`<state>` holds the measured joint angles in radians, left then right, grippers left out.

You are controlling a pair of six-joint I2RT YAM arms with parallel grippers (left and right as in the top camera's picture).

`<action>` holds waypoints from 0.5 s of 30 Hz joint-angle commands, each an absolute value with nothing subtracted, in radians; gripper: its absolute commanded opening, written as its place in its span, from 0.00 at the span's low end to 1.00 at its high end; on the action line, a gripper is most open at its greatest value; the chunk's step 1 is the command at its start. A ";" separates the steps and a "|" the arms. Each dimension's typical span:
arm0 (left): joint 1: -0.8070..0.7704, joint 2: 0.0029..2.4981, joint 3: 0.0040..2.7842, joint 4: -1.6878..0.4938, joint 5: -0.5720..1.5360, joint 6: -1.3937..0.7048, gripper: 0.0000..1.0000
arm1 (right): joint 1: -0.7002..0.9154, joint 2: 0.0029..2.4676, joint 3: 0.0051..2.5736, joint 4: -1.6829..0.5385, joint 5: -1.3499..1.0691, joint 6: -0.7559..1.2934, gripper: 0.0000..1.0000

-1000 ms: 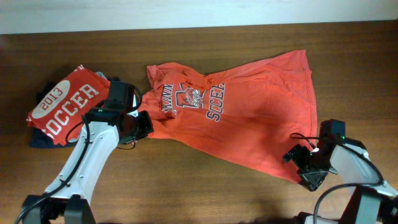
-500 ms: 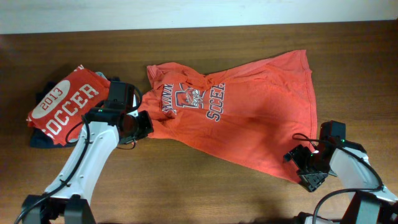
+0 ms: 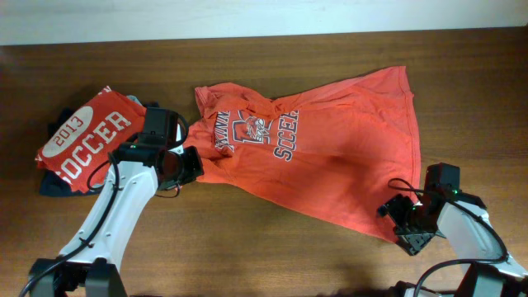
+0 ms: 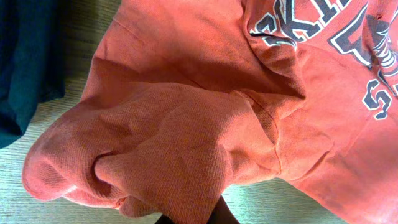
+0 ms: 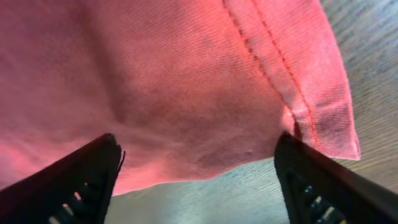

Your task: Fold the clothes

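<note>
Right now the orange T-shirt (image 3: 338, 165) lies spread print-up across the middle of the desk (image 3: 272, 264), its collar end toward the left. The left hand (image 3: 188, 163) is closed on a bunched sleeve at that end. The right hand (image 5: 198, 143) stands wide open at the shirt's lower right hem corner, holding nothing. A red printed shirt (image 3: 87, 136) lies at the far left.

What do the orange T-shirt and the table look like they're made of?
The orange T-shirt looks like soft, matte cotton-type knit: fine knit rows and a stitched hem show close up. The table looks like dark wood or veneer, low sheen, judging by its grain streaks.
</note>
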<state>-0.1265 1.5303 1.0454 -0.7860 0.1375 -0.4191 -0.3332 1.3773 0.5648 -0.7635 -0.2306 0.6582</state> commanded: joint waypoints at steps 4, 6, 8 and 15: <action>-0.121 1.535 1.060 -0.786 0.123 -0.386 0.03 | -0.321 1.461 0.510 -0.659 -0.437 0.433 0.71; -0.121 1.535 1.060 -0.786 0.123 -0.387 0.04 | -0.321 1.438 0.572 -0.693 -0.438 0.392 0.72; -0.121 1.535 1.060 -0.786 0.123 -0.387 0.04 | -0.321 1.408 0.637 -0.726 -0.437 0.352 0.72; -0.121 1.535 1.060 -0.789 0.124 -0.387 0.04 | -0.321 1.318 0.783 -0.820 -0.434 0.333 0.73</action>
<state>-0.1265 1.5303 1.0454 -0.7887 0.1307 -0.4068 -0.3264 1.3632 0.7307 -0.8051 -0.4107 0.3733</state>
